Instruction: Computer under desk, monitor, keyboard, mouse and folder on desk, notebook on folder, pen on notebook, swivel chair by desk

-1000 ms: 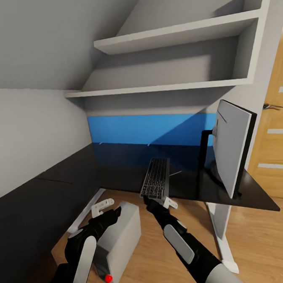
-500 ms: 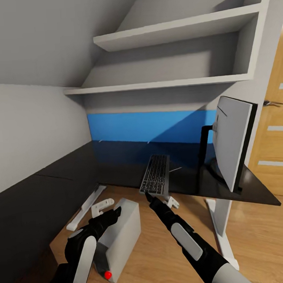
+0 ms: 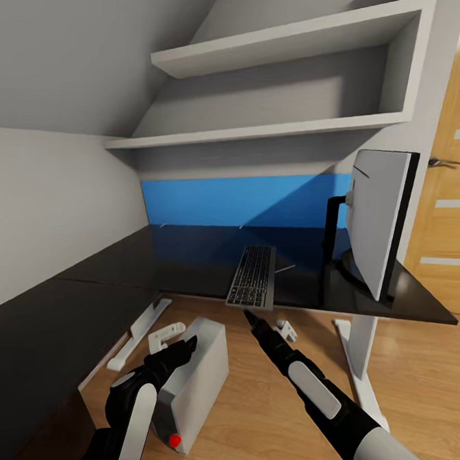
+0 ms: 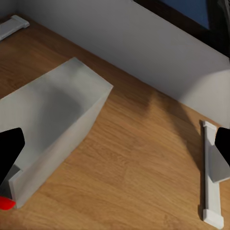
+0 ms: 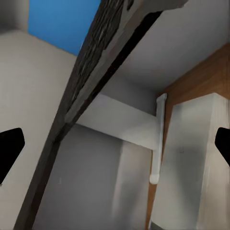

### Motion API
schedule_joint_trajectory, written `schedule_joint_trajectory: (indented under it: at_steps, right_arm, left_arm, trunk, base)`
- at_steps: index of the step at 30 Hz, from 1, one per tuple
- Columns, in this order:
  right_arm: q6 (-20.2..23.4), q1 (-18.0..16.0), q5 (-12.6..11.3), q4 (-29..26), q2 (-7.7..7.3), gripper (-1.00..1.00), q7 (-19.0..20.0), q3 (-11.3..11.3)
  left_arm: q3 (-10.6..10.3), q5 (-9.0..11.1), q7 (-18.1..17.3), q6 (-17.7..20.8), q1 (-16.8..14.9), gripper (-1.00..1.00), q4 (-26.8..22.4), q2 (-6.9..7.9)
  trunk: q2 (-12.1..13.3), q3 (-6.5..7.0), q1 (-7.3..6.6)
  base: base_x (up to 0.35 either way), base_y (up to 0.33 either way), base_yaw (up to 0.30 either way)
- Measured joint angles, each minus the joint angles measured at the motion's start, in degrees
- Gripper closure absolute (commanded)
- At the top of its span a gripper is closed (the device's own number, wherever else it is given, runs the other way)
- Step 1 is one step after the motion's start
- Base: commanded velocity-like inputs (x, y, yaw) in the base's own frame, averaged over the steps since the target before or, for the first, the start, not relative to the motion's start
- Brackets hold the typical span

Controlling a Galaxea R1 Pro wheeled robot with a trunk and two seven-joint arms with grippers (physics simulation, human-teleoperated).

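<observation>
Keyboard (image 3: 252,278) flat on desk (image 3: 191,260) front edge beside monitor (image 3: 379,226), computer (image 3: 193,383) on floor below; right gripper (image 3: 249,316) fingers apart, empty; left gripper (image 3: 188,344) fingers apart over computer.

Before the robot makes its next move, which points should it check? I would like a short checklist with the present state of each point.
1. Keyboard on desk: ok, though its near end overhangs the front edge.
2. Keyboard next to monitor: ok; it lies just left of the stand.
3. Right gripper free of the keyboard: ok; it sits below the near end with a gap, jaws open in the right wrist view.
4. Computer under desk: not ok; it stands on the floor in front of the edge.
5. Left gripper empty: ok; jaws open above the computer.
6. Mouse, folder, notebook, pen placed: cannot tell.
</observation>
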Motion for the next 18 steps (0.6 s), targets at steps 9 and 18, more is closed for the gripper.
schedule_joint_trajectory:
  at_steps: [9,18]
  right_arm:
    - [-5.52,0.01,0.44,3.72,0.89,-1.0,-0.06,0.05]
    - [-17.51,0.0,3.37,5.15,4.77,-1.0,-0.14,0.26]
  left_arm:
    - [-0.03,0.02,-0.14,0.05,0.0,-1.0,0.0,0.04]
    - [-0.03,0.02,-0.26,0.08,0.0,-1.0,0.0,0.09]
  trunk:
    - [-2.02,-0.9,1.1]
    - [-2.02,-0.9,1.1]
  base:
    - [0.0,0.0,0.0]
    - [0.0,0.0,0.0]
